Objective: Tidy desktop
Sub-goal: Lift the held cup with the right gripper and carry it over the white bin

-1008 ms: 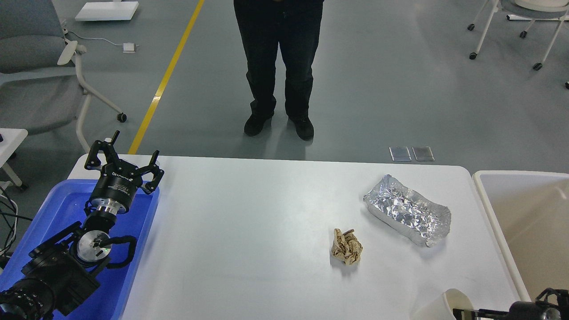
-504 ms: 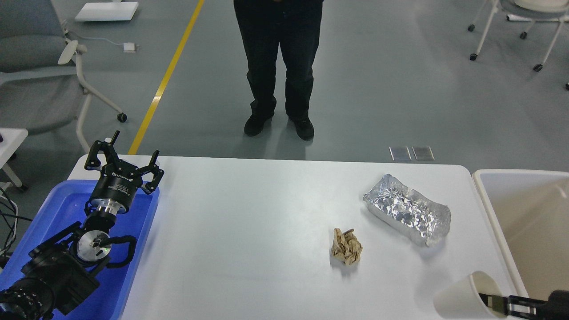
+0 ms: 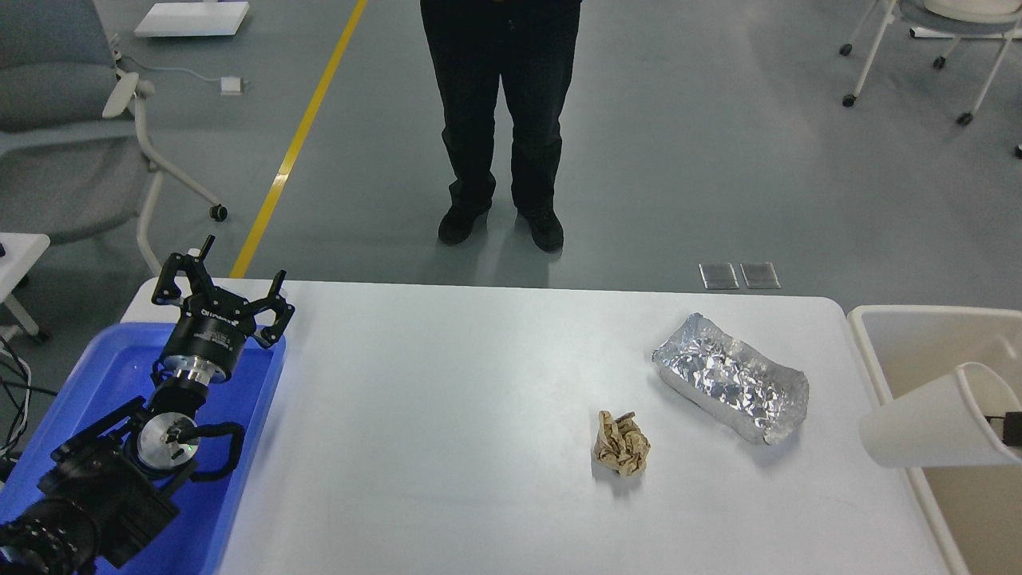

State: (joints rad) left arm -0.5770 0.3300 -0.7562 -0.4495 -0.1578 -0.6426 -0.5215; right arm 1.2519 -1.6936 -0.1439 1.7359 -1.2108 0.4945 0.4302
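Observation:
The white desktop point(image 3: 447, 415) holds a crumpled brown paper ball point(image 3: 622, 443) and, right of it, a crumpled foil tray point(image 3: 730, 377). My left gripper point(image 3: 219, 289) is open and empty, held level over the far corner of the blue tray point(image 3: 104, 375). My right gripper point(image 3: 1009, 427) shows only as a dark fingertip at the right edge, inside the mouth of a white paper cup point(image 3: 930, 425). The cup is held on its side in the air, over the left rim of the beige bin point(image 3: 918, 335).
A person point(image 3: 499, 120) stands just beyond the table's far edge. A grey office chair point(image 3: 72, 152) is at the far left and another chair point(image 3: 942, 40) at the far right. The bin stands against the table's right edge.
The right gripper has lifted the paper cup from the table's front right corner up and to the right, over the bin's rim. The left arm has not moved.

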